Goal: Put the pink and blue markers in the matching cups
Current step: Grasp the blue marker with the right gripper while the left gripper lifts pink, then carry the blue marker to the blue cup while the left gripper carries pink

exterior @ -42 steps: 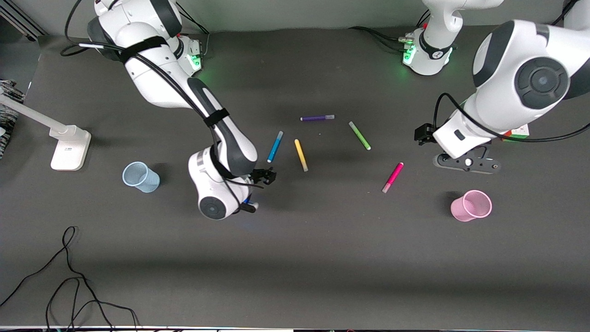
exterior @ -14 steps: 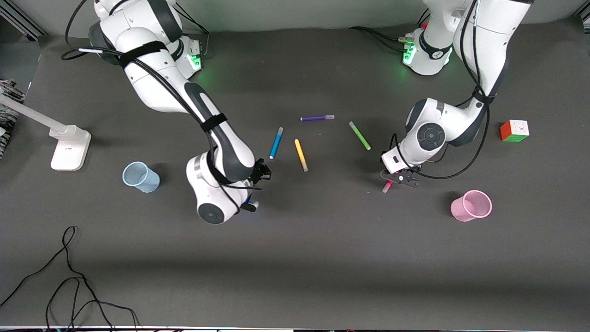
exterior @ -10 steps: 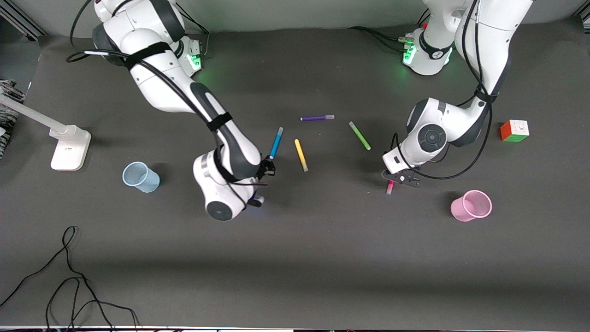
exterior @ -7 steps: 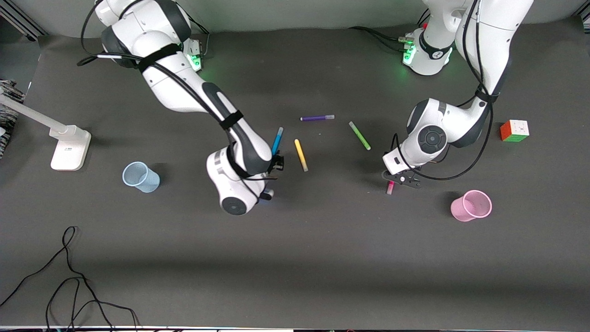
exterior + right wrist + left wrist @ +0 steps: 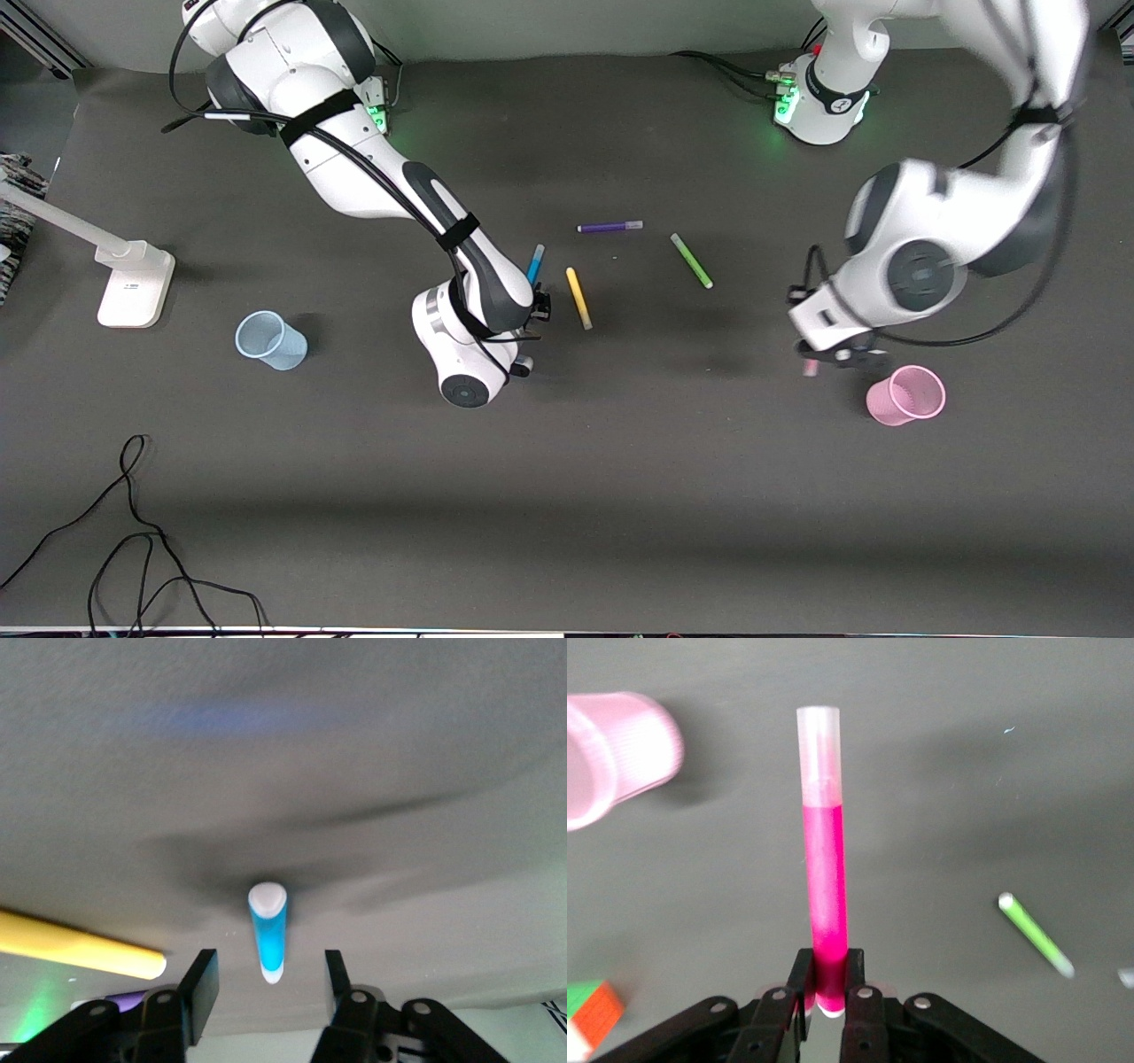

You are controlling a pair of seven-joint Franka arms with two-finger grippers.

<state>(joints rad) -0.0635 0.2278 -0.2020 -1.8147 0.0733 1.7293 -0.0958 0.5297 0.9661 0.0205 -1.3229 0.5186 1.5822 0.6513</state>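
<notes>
My left gripper point(image 5: 831, 356) is shut on the pink marker point(image 5: 824, 877) at its lower end and holds it above the table, close beside the pink cup point(image 5: 905, 395). The marker's pale cap point(image 5: 808, 366) points away from the fingers. The pink cup also shows in the left wrist view point(image 5: 611, 757). My right gripper point(image 5: 539, 307) is open, with the blue marker point(image 5: 534, 264) lying on the table in line with its gap point(image 5: 268, 985); the marker's end point(image 5: 268, 935) sits just ahead of the fingers. The pale blue cup point(image 5: 270, 340) stands toward the right arm's end.
A yellow marker point(image 5: 578, 298) lies right beside the blue one. A green marker point(image 5: 691, 260) and a purple marker point(image 5: 609, 227) lie mid-table. A colour cube point(image 5: 589, 1014) shows in the left wrist view. A white stand point(image 5: 133, 283) and loose cables point(image 5: 133, 532) are at the right arm's end.
My left gripper shut on the pink marker, lifted it off the table and carried it toward the pink cup. My right gripper moved in over the blue marker's nearer end.
</notes>
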